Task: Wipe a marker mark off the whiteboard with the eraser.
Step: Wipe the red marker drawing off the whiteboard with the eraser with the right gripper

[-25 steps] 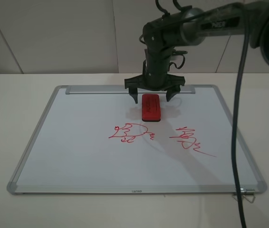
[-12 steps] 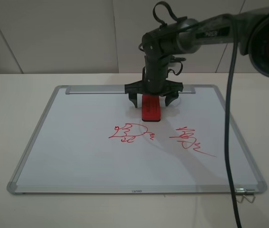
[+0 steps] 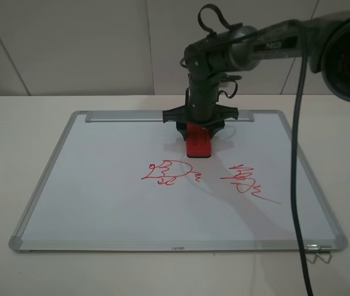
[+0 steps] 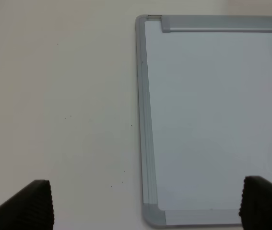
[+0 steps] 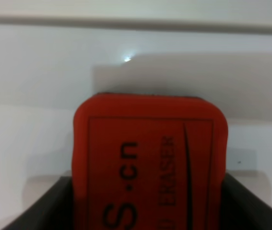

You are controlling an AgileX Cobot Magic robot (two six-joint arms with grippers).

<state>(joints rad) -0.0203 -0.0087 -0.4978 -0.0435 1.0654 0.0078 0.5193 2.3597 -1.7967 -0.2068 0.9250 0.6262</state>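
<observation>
on the whiteboard (image 3: pixel 100 197), right fingers (image 5: pixel 49 206) pinching the eraser (image 3: pixel 198 142), marker mark (image 3: pixel 165 172) untouched, left fingers (image 4: pixel 30 206) spread wide

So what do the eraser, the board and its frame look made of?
Eraser: the red body is probably moulded plastic, smooth and fairly matte, with printed dark lettering. A thin dark edge at the base may be felt.
Board: a glossy white coated surface. A light glint shows on it.
Frame: looks like aluminium, silver-grey with fine ridges running along it.
</observation>
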